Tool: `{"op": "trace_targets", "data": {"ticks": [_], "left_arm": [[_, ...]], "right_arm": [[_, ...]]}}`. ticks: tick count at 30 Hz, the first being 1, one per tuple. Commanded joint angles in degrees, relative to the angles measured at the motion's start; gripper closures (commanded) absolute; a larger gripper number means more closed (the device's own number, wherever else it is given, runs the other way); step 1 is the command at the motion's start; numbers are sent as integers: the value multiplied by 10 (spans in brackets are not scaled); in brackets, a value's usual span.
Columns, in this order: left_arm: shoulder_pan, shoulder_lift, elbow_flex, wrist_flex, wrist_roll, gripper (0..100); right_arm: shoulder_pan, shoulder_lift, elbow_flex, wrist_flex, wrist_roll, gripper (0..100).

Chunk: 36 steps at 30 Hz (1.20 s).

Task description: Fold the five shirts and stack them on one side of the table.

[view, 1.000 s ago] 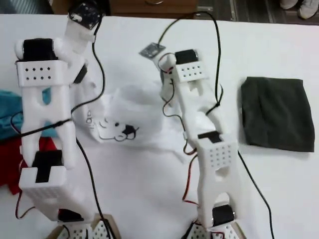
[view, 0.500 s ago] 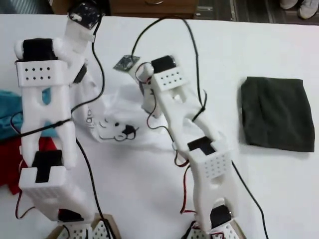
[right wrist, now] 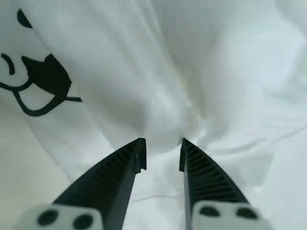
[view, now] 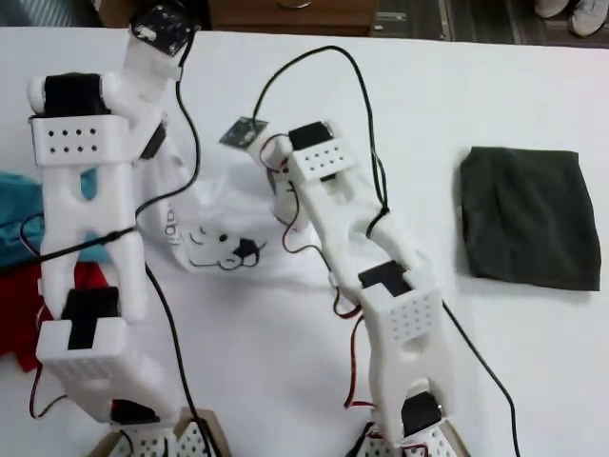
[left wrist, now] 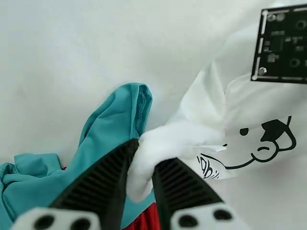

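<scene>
L gripper: fingers closed on a bunched fold of the white shirt. Cloth is pinched btwn the ribbed pads and bulges out past the tips. Held fold sits just beside the teal shirt, which lies partly behind it. A strip of the red shirt shows under both.

R gripper: jaws parted by a narrow gap, tips down against the white shirt at a crease near the bear print. White cloth shows in the gap; cannot tell if any of it is caught.

High view, white shirt: crumpled, unfolded, approx mid-table btwn the two arms, bear print face up. L arm covers its L edge, R arm crosses its R part. Small dark circuit board on the R arm's wrist sits over the shirt's far edge.

Other garments:
- Dark shirt: folded to a flat rectangle on the R side of the table, well apart from the white shirt.
- Teal and red shirts: loose heap at the table's L edge, touching each other, partly under the L arm, red nearer the arm bases.

Misc: black cables run along both arms
</scene>
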Motion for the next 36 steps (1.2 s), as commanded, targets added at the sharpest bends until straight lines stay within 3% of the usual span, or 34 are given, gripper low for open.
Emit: {"op": "trace_targets", "data": {"ticks": [1,24,29,36], "left_arm": [[-1,-22,1,-4,-1,979],[1,-22,1,-6,-1,979],[1,-22,0,-4,-1,979],[-1,-23,0,-4,-1,979]], "right_arm": [[0,-38,-3,-30,4,876],[35,48,-54,-51,1,876],[14,64,-51,-51,2,981],[15,87,-51,-29,0,960]]}}
